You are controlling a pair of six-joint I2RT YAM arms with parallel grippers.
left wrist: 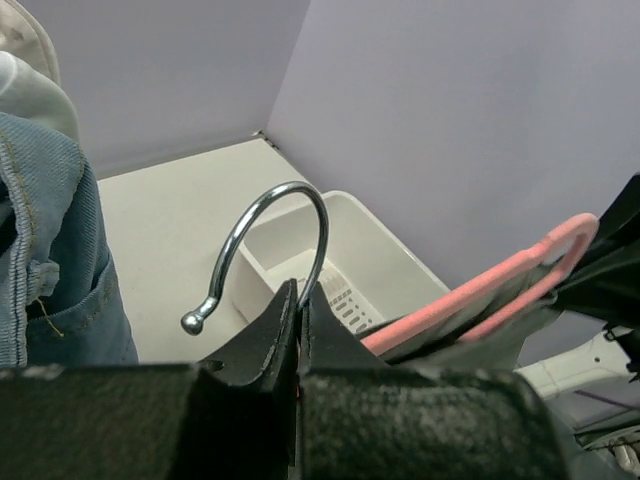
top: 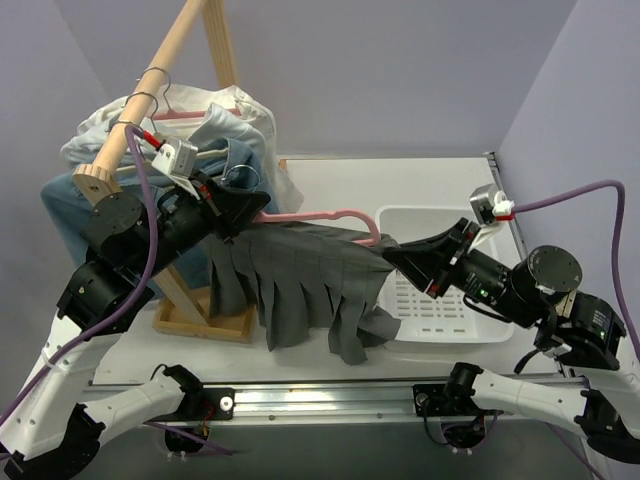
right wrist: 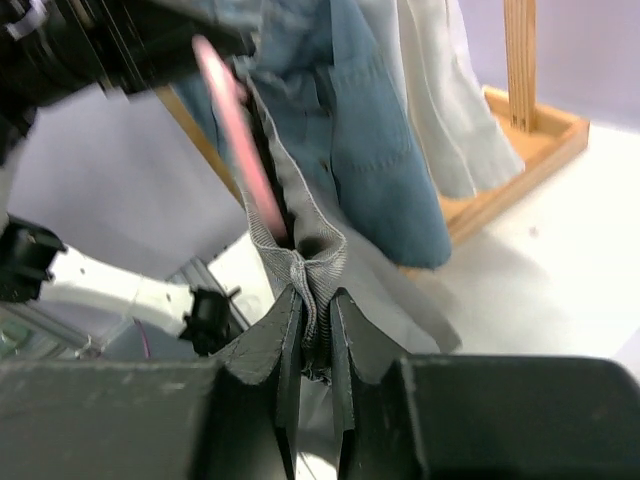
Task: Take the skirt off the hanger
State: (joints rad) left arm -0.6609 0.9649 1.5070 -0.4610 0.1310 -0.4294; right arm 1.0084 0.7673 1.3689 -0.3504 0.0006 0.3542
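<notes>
The dark grey pleated skirt (top: 300,285) hangs from the pink hanger (top: 320,215), which is held level above the table between my two grippers. My left gripper (top: 258,207) is shut on the hanger's silver wire hook (left wrist: 285,192). In the left wrist view the jaws (left wrist: 300,297) pinch the wire, and the pink hanger (left wrist: 480,295) runs off to the right. My right gripper (top: 387,254) is shut on the skirt's waistband at the hanger's far end. In the right wrist view the jaws (right wrist: 316,303) squeeze a fold of the grey skirt (right wrist: 300,250) just below the pink hanger (right wrist: 235,150).
A white slotted basket (top: 445,315) sits under my right arm. A wooden rack (top: 185,45) with a wooden base (top: 200,320) stands at the left, holding a light blue denim garment (top: 60,215) and a white shirt (top: 240,110). Both hang close behind the skirt.
</notes>
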